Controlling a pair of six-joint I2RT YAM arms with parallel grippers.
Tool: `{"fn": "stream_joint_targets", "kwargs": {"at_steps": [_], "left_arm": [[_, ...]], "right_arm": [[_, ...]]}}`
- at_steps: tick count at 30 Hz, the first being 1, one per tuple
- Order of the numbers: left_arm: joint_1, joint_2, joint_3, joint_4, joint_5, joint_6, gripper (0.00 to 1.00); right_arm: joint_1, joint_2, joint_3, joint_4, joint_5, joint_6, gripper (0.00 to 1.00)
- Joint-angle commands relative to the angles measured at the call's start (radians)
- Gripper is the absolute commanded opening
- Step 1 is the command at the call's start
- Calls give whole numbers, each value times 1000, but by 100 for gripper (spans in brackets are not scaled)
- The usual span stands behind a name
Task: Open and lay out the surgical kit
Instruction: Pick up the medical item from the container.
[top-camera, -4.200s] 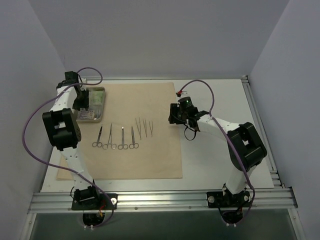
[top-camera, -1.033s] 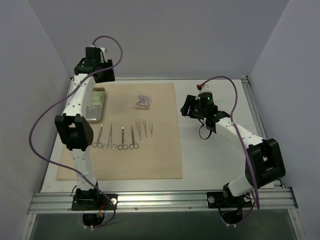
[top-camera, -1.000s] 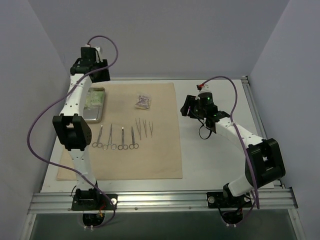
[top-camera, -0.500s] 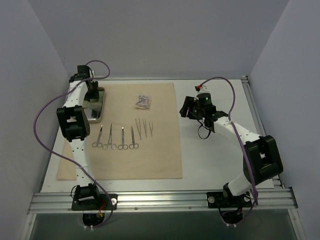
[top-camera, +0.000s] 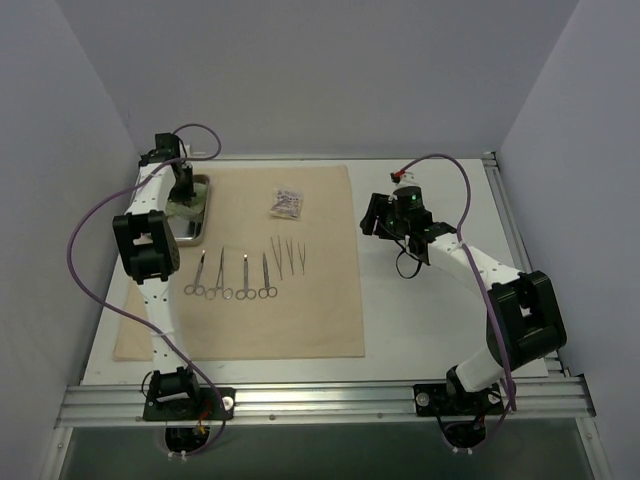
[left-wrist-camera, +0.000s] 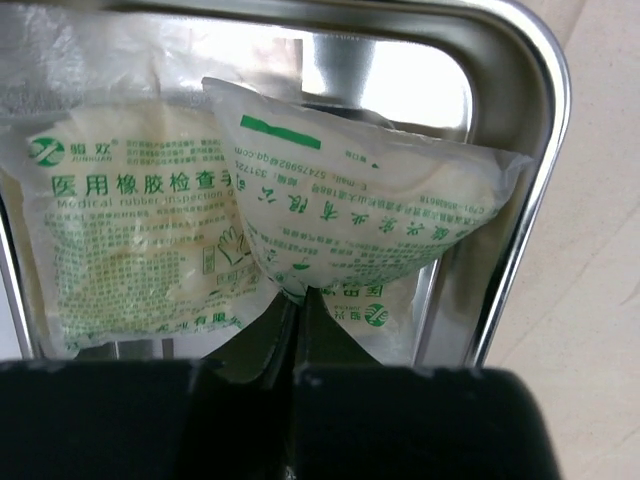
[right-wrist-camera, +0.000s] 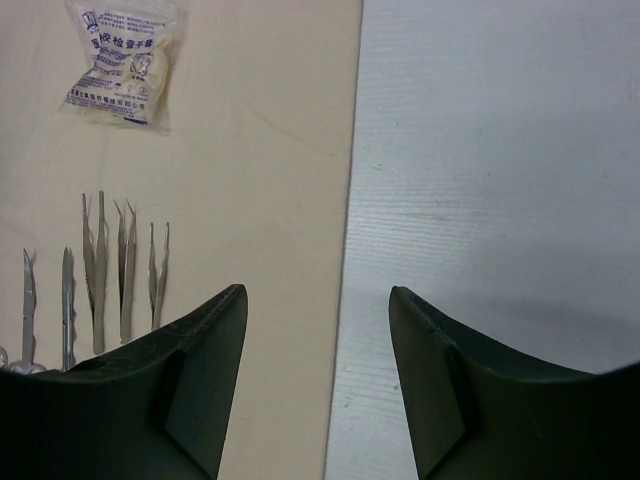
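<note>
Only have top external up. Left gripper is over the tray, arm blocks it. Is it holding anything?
Observer: Yes. Left wrist view shows the left gripper shut on the middle of a green-printed packet, inside the steel tray.
Operator: Anything else in the tray?
Observer: One more packet lies flat underneath, partly covered by the pinched one.
Operator: Right gripper?
Observer: The right gripper is open and empty, over the edge of the beige cloth, with three tweezers to its left.
</note>
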Motion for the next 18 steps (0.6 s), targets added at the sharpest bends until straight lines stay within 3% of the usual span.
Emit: {"fn": "stream_joint_targets", "kwargs": {"at_steps": [1, 18], "left_arm": [[8, -133, -23, 33, 16, 4, 2], [10, -365, -138, 33, 31, 27, 2]], "right_arm": [[-6, -57, 2, -13, 23, -4, 54], [-6, -84, -26, -10, 30, 9, 54]]}}
